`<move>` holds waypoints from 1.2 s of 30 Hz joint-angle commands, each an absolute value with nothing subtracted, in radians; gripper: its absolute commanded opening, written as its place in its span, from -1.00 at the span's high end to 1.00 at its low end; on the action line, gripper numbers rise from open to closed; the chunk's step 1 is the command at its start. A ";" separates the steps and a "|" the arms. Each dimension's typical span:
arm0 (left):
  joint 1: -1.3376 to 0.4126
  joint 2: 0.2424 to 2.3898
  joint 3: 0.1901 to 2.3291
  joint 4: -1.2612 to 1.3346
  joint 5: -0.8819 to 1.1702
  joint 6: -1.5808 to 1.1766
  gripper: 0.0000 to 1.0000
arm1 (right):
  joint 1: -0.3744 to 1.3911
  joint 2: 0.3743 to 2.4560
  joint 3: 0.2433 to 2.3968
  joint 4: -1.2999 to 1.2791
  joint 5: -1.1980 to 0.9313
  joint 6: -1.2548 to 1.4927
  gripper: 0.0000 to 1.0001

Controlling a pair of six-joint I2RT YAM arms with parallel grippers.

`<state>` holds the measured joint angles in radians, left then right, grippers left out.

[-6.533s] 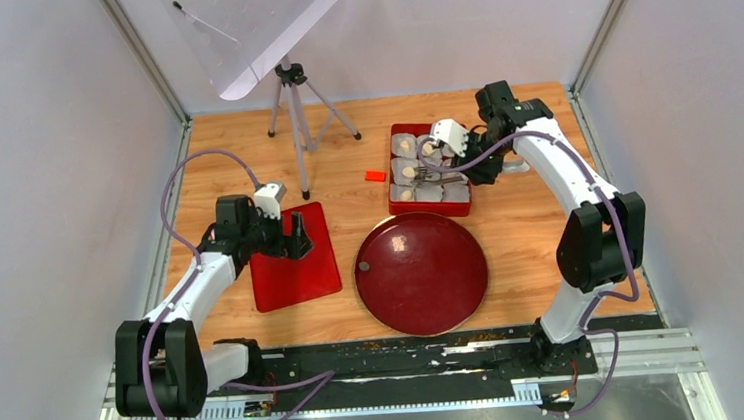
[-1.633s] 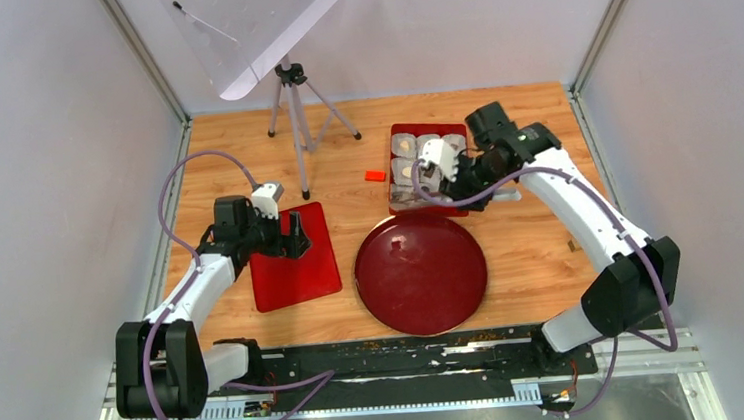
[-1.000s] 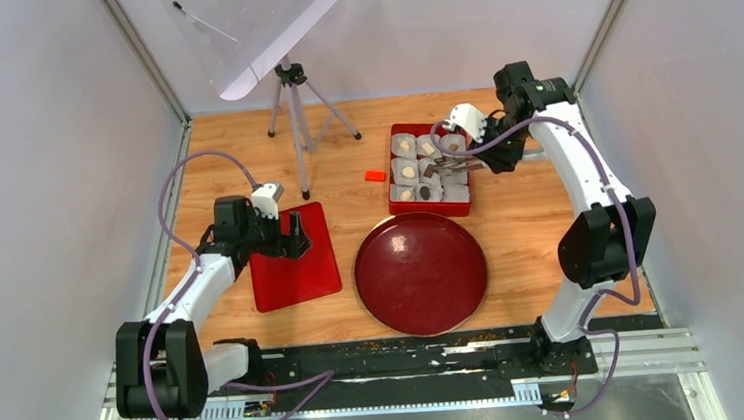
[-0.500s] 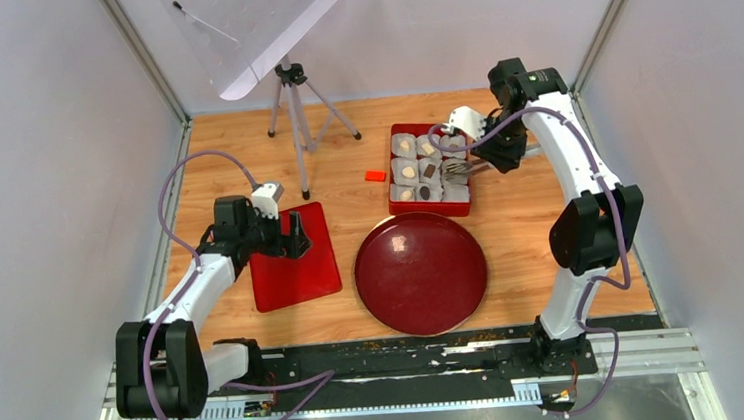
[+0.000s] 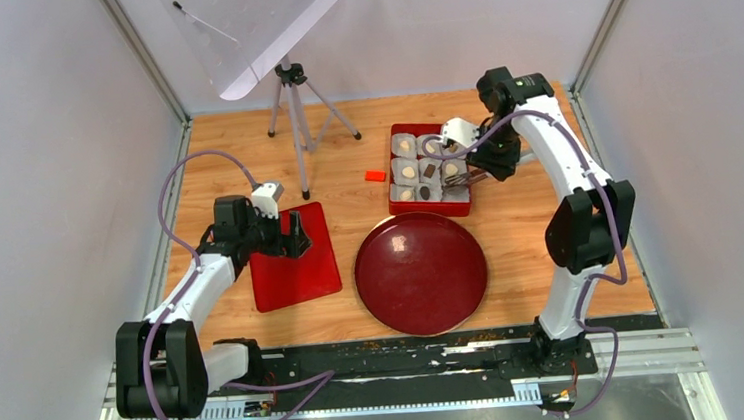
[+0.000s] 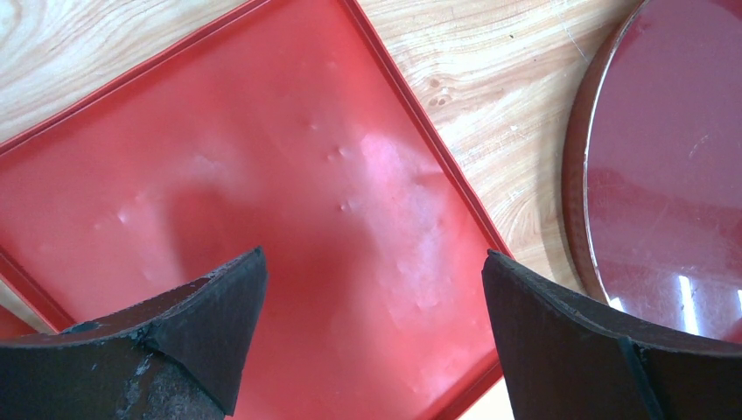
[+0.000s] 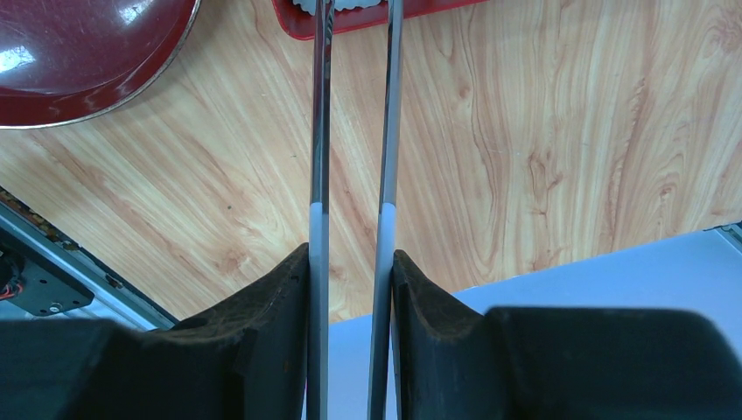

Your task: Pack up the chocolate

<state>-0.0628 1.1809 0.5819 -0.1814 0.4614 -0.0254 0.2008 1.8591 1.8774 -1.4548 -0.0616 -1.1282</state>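
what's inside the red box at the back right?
The red box holds rows of white paper cups, with cream and dark chocolate pieces in them. The right gripper and its tongs cover the far right corner, so those cups can't be checked.

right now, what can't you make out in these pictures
- tongs, tips: in the right wrist view the top edge cuts them off, so anything pinched there is unseen.
- box, right side: in the top view the right gripper covers part of it.
- chocolates: in the top view they are too small to tell shapes or get an exact count.
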 commanded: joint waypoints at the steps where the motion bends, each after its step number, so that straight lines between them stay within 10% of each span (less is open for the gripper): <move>1: -0.054 1.180 0.583 -0.146 0.464 -0.040 -1.00 | 0.211 1.869 1.885 -1.449 -0.030 -1.139 0.80; 17: -0.054 1.182 0.580 -0.135 0.462 -0.041 -1.00 | 0.226 1.874 1.873 -1.449 0.040 -1.142 0.34; 36: -0.053 1.180 0.578 -0.133 0.463 -0.042 -1.00 | 0.227 1.854 1.895 -1.436 0.049 -1.137 0.26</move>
